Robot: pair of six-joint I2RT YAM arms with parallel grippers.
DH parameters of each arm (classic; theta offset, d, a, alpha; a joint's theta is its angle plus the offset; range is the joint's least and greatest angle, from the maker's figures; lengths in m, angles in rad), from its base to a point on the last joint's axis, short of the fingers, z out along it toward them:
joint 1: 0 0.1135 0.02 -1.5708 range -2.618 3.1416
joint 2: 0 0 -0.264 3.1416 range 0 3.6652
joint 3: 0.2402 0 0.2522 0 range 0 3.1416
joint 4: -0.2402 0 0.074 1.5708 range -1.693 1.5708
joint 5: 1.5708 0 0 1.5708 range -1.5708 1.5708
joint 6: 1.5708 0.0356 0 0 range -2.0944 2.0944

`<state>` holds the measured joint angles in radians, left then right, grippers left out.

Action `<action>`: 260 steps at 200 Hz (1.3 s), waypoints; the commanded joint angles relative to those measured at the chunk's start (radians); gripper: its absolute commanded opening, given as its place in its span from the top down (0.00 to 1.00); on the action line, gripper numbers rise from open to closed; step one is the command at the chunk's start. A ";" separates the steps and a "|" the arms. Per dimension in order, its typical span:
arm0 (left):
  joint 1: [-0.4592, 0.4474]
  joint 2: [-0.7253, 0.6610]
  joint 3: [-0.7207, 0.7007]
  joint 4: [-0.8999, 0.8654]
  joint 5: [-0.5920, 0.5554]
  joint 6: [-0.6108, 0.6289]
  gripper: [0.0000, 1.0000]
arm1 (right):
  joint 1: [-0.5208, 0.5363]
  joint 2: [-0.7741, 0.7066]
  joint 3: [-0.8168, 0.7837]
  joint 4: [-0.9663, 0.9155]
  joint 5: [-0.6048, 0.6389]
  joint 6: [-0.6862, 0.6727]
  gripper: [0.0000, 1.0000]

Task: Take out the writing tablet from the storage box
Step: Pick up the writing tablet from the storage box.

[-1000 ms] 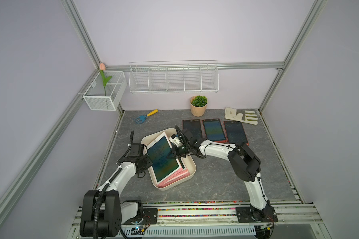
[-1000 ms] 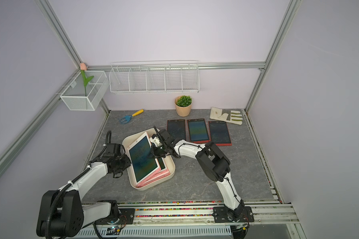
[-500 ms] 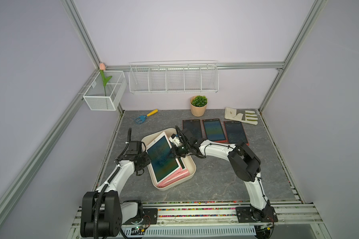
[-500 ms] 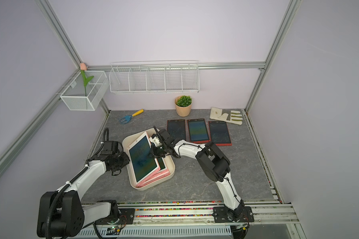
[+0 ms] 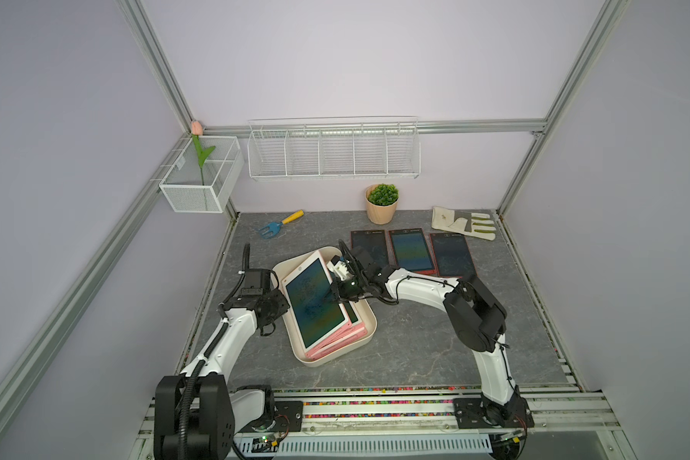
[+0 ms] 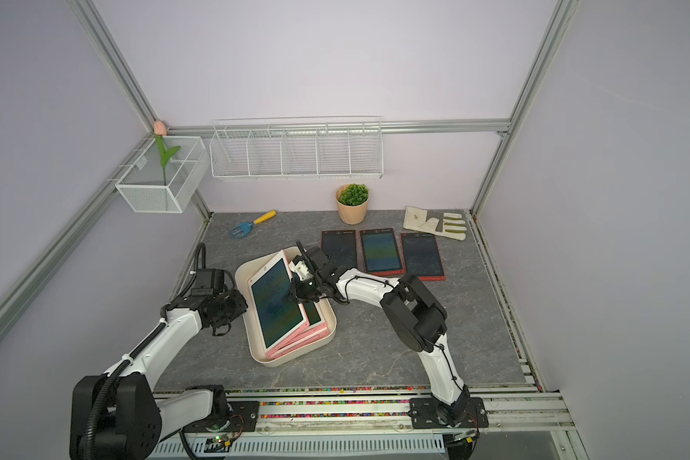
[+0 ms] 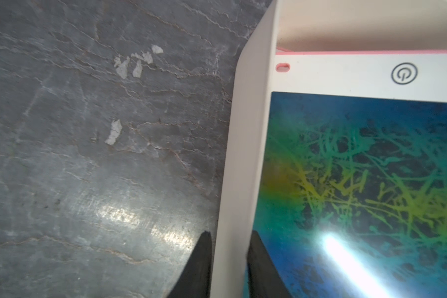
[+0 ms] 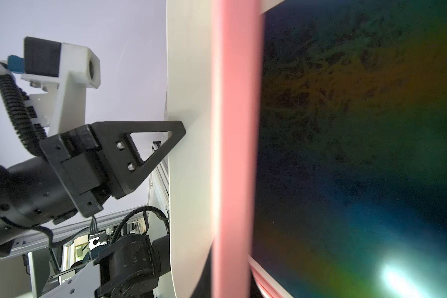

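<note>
Top tablet (image 5: 315,302), white-framed with pink sides and a green-blue scribbled screen, lies tilted on a stack of pink tablets (image 5: 341,338) inside the box (image 5: 369,332), its right long edge raised at the right gripper. Box, cream and shallow, sits askew on the tabletop (image 5: 415,350), left of centre, nearer the front edge than the back.

Left gripper (image 7: 229,247) straddles the box's left wall: one finger outside over the tabletop, the other inside against the tablet's screen edge, jaws narrowly parted around the wall; seen from the right wrist as a black triangular finger (image 8: 150,152) at the wall's outer face. Right gripper (image 5: 332,294) reaches in from the box's right side and rests at the tablet's right long edge, over the screen; jaws fully closed, whether on the tablet's edge cannot be told.

Behind the box, toward the back right of the tabletop, three red-framed tablets (image 5: 411,251) lie side by side, flat. Further back: a potted plant (image 5: 382,203) near the back edge's middle, a glove (image 5: 463,223) at the back right corner, a blue fork with yellow handle (image 5: 280,224) toward the back left.

On the back wall hangs a wire rack (image 5: 333,149); on the left wall, a mesh basket (image 5: 202,179) holding a tulip (image 5: 197,129).
</note>
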<state>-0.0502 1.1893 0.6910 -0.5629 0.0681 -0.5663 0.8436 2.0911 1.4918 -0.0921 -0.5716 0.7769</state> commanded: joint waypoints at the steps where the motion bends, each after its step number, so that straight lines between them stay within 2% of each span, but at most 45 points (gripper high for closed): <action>1: 0.007 -0.025 0.037 -0.035 -0.017 0.016 0.74 | -0.019 -0.068 -0.024 -0.038 0.050 -0.032 0.93; 105: 0.008 -0.081 0.052 -0.054 -0.016 0.024 0.71 | -0.026 -0.087 -0.026 -0.014 0.014 -0.017 0.93; 203: 0.007 -0.107 0.060 -0.049 0.011 0.016 0.70 | -0.047 -0.179 -0.032 -0.002 -0.056 -0.020 0.93; 226: 0.008 -0.128 0.054 -0.010 0.093 0.027 0.66 | -0.058 -0.208 -0.047 0.007 -0.065 -0.012 0.93; 260: 0.007 -0.159 0.023 0.124 0.288 0.003 0.62 | -0.108 -0.307 -0.107 0.007 -0.087 -0.017 0.93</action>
<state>-0.0502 1.0592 0.7254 -0.5453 0.2050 -0.5594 0.7792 1.8923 1.4254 -0.1204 -0.6113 0.7624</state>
